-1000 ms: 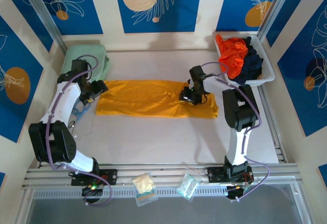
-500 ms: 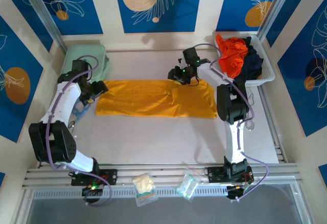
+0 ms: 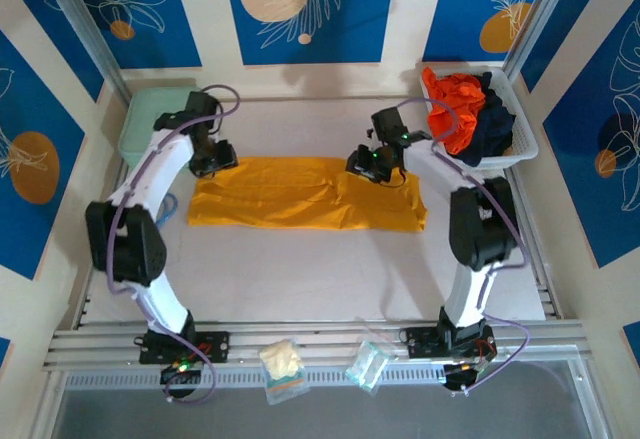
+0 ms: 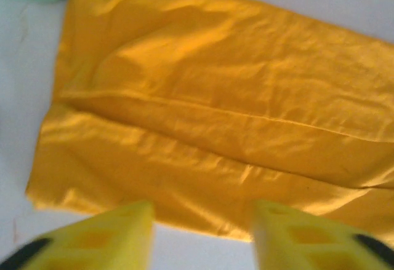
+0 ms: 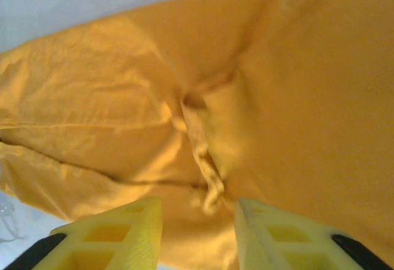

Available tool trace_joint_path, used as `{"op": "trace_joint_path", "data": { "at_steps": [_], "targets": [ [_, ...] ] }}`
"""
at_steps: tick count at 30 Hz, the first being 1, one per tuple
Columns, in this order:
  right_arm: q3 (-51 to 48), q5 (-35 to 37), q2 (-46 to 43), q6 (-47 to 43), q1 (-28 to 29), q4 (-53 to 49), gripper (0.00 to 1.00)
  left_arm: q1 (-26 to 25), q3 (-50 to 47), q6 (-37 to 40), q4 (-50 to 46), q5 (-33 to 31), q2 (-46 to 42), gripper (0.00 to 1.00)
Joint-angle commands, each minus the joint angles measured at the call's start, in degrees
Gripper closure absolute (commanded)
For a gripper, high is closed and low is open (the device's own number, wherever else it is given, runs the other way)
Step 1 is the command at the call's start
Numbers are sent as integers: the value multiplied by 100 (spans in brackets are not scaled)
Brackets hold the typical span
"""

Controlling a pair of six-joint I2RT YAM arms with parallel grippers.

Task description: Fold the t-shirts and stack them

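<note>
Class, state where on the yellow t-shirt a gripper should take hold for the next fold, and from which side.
On the yellow t-shirt, probably the far corner of its left short end, coming from above and outside that edge. It lies flat as a long band, so only edges offer layers to pinch, and the open left gripper hangs by that corner.

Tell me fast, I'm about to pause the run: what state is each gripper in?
Left gripper: open, holding nothing, above the golden-yellow t-shirt edge.
Right gripper: open, hovering above a raised fold of that t-shirt, not clamped on it.
</note>
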Motion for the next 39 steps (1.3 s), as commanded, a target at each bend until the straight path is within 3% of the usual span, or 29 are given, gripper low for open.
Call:
{"op": "trace_joint_path", "data": {
  "at_steps": [1, 6, 10, 16, 23, 28, 39],
  "targets": [
    [-673, 363, -590, 206, -47, -234, 69, -80, 626, 208, -223, -168, 941, 79],
    [-1625, 254, -957, 492, -245, -55, 100, -87, 1636, 298, -416, -631, 2210, 88],
    [-1835, 210, -734, 563, -390, 59, 100, -90, 2166, 265, -615, -869, 2885, 90],
    [-1464, 185, -7, 424, -553, 18, 100, -90, 1947, 210, -538, -1112, 3008, 91],
    [-866, 128, 708, 305, -630, -127, 100, -113, 515, 30, 33, -928, 2361, 92],
    [-163, 22, 1281, 190, -708, -279, 100, -165, -800, -238, 680, -371, 1847, 93],
    [2901, -461, 3078, -93, -895, -1337, 100, -632, -2974, -951, 1413, 417, 370, 89]
  ]
}}
